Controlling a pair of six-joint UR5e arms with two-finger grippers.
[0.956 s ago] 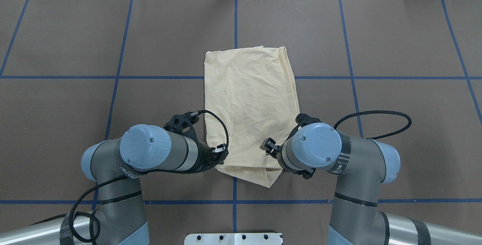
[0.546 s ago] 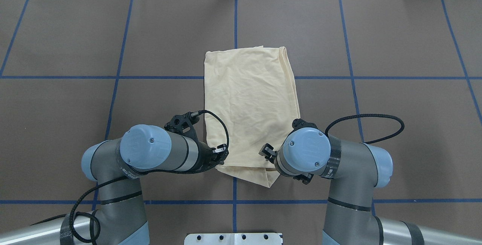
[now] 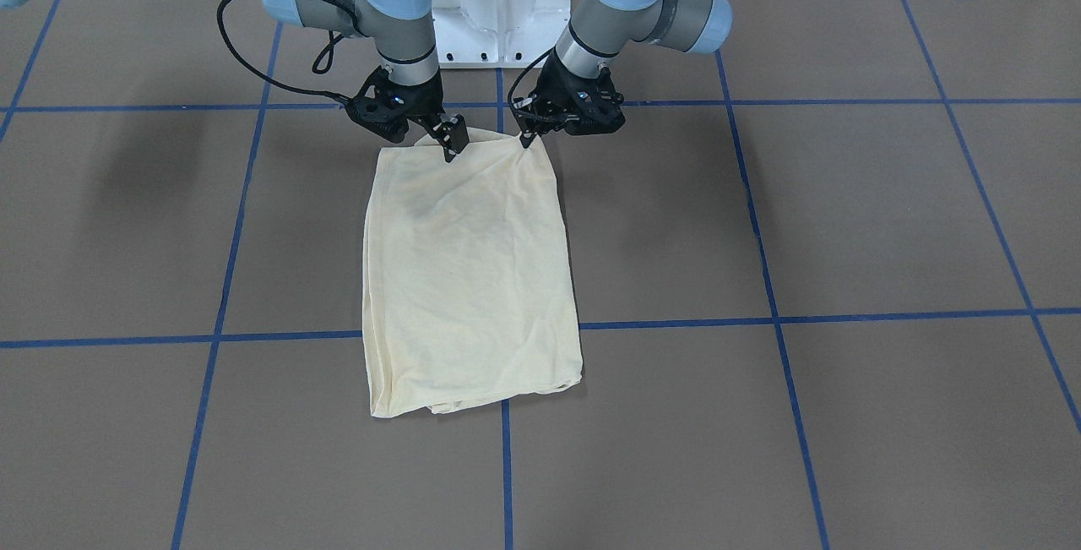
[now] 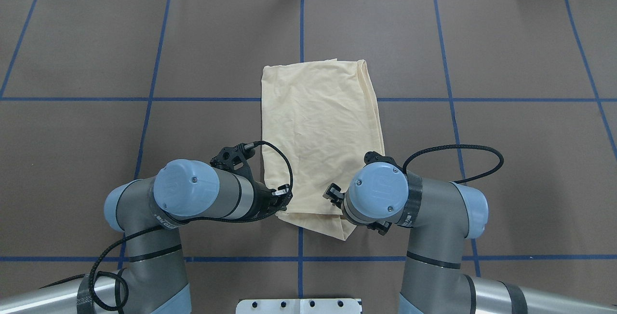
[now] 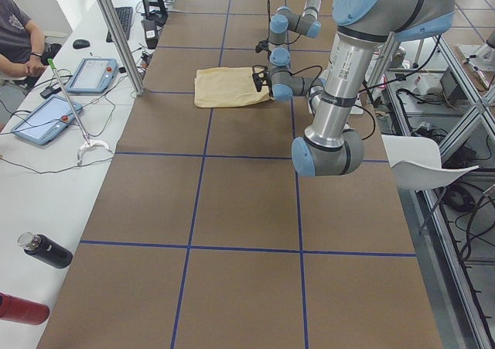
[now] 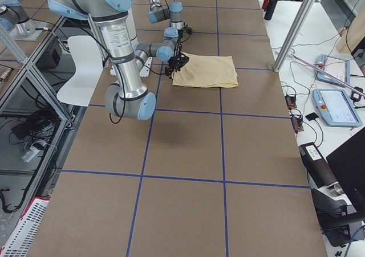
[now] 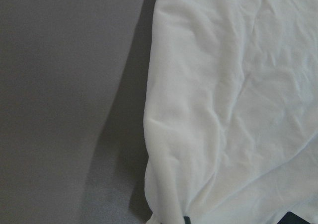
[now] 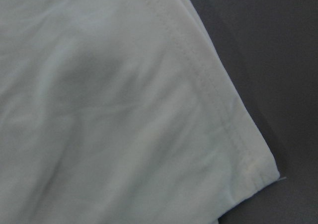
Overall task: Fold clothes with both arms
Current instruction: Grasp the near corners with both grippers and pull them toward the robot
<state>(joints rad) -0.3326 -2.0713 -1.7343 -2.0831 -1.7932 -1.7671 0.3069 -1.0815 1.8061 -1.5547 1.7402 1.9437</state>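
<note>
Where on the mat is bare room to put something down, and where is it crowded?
Bare brown mat lies either side of the folded shirt and beyond its far edge. It is crowded at the shirt's near end, where the left tool and the right tool meet the fabric.

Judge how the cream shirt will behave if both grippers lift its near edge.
The shirt looks thin and creased, so it would probably drape and sag between the left gripper and the right gripper. Lying flat in folded layers, its lower layers may slip free. It seems light.

Brown table (image 4: 506,39) with blue tape grid (image 4: 154,63).
</note>
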